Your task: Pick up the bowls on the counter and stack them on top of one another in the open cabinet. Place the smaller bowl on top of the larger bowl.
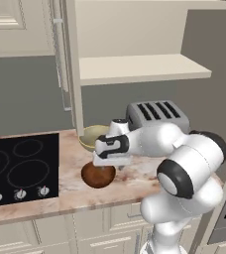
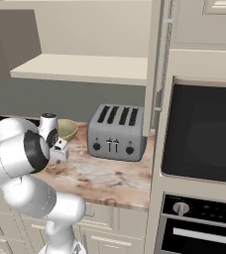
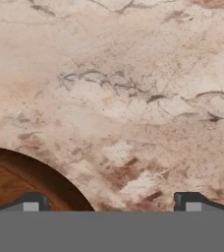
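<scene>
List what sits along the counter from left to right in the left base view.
Black cooktop → dark reddish-brown bowl, under the open gripper → toaster. The beige bowl sits behind the brown one, so I leave it out of the order.

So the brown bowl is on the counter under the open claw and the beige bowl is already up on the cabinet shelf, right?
Not quite. The beige bowl sits on the counter behind the brown bowl, as the left base view shows; the cabinet shelf holds no bowl. The brown bowl is on the counter under the open claw.
</scene>
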{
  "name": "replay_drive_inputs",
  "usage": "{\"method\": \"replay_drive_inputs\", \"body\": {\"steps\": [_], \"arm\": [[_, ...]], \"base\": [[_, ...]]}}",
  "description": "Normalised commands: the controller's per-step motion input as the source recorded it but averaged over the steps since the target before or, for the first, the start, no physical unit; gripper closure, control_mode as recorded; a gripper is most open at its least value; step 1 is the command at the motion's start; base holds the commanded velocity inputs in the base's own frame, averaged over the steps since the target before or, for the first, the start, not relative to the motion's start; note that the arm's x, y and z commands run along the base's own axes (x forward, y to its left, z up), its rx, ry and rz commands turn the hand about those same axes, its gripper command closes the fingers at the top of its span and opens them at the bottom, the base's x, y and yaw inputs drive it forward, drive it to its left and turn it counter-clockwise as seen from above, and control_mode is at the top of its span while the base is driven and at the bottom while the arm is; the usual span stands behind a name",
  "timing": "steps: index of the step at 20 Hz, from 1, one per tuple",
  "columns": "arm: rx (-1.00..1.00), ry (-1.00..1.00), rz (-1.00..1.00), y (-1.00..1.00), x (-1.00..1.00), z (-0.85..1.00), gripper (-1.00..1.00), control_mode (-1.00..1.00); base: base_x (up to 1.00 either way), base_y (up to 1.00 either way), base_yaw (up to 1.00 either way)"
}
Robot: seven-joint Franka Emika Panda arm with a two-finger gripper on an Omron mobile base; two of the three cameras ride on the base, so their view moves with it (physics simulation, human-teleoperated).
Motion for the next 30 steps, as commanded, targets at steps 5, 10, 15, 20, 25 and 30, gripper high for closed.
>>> {"method": "replay_drive_inputs", "body": {"steps": [5,10,15,20,25,30], "arm": [[-0.01,0.0,-0.08,0.38,0.0,-0.09,1.0,-1.0],[0.0,0.0,-0.13,0.15,-0.09,-0.01,1.0,-1.0],[0.0,-0.05,-0.18,0.0,-0.6,0.03,1.0,-1.0],[0.04,-0.1,-0.25,-0.15,-0.94,0.38,1.0,-1.0],[0.0,-0.15,-0.29,-0.16,-0.63,0.98,1.0,-1.0],[-0.02,-0.1,-0.27,-0.3,-0.09,1.0,1.0,-1.0]], "base": [[0.0,0.0,0.0],[0.0,0.0,0.0],[0.0,0.0,0.0],[0.0,0.0,0.0],[0.0,0.0,0.0],[0.0,0.0,0.0]]}}
